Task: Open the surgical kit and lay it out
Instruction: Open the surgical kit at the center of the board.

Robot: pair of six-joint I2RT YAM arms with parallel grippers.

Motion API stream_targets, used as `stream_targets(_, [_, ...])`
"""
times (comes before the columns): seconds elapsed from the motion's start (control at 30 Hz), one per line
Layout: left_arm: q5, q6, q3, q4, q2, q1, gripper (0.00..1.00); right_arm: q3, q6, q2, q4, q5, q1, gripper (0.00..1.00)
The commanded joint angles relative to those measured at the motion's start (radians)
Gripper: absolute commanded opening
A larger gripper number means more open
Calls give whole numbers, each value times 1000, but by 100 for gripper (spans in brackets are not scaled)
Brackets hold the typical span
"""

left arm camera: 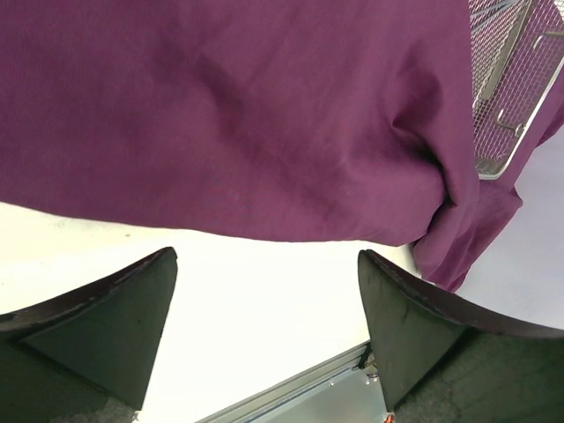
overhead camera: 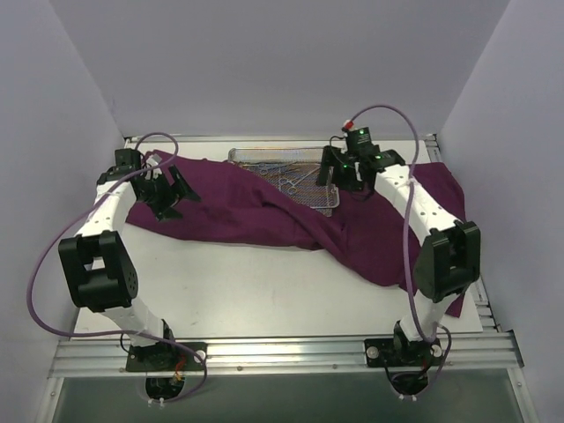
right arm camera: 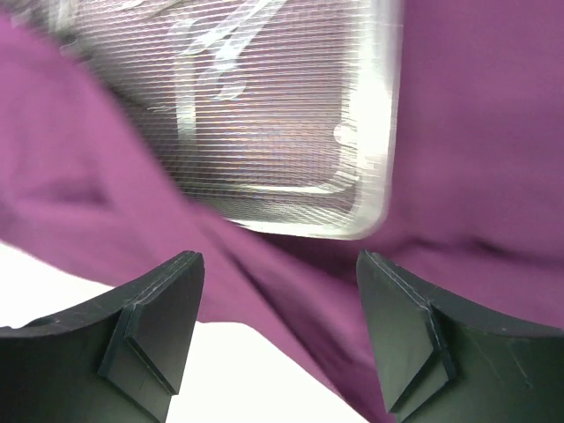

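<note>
The surgical kit's deep-purple cloth point(overhead camera: 238, 207) lies crumpled across the table from far left to near right. Its silver wire-mesh tray point(overhead camera: 242, 152) rests on the cloth at the back centre, with slim steel instruments point(overhead camera: 295, 176) inside. A fold of cloth covers the tray's near left side. My left gripper point(overhead camera: 169, 192) hovers open over the cloth's left edge; in the left wrist view the gripper point(left arm camera: 266, 260) holds nothing, with cloth point(left arm camera: 247, 115) and tray point(left arm camera: 498, 167) beyond. My right gripper point(overhead camera: 344, 176) is open at the tray's right end. In the right wrist view the gripper point(right arm camera: 280, 260) is empty above cloth point(right arm camera: 476, 132), near the tray point(right arm camera: 383, 123).
White tabletop point(overhead camera: 264, 291) shows in front of the cloth. A metal rail point(overhead camera: 282, 352) runs along the near edge, and white walls close in the left, back and right. The right arm's purple cable point(overhead camera: 407, 247) hangs over the cloth's right part.
</note>
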Motion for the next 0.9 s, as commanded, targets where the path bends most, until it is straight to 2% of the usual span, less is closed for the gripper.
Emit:
stream_targets(0.0, [-4,9,-28,18,-69,-12,90,53,-22,46,140,-98,84,71])
stream_targets(0.07, [3,3,-51,47,-83,-17,85,50,-11,100,216,-158,112,73])
stream_targets(0.17, [15,-33,-77,82,-109,-29,85,129,-18,224,288,-211,148,77])
stream_targets(0.3, [-8,-52,-52,38,-94,-63,80,367,-66,423,238,-280,161,78])
stream_targets(0.43, [-26,-66,-51,27,-103,-72,79,607,-80,595,230,-336,160,79])
stream_targets(0.5, [-34,-63,-45,4,-106,-75,79,667,-77,677,224,-383,163,80])
stream_targets(0.7, [-66,-54,-72,-25,-149,-78,79,715,-46,776,302,-538,175,78])
stream_targets(0.87, [-88,-46,-100,-48,-169,-78,79,712,-34,821,317,-561,204,73])
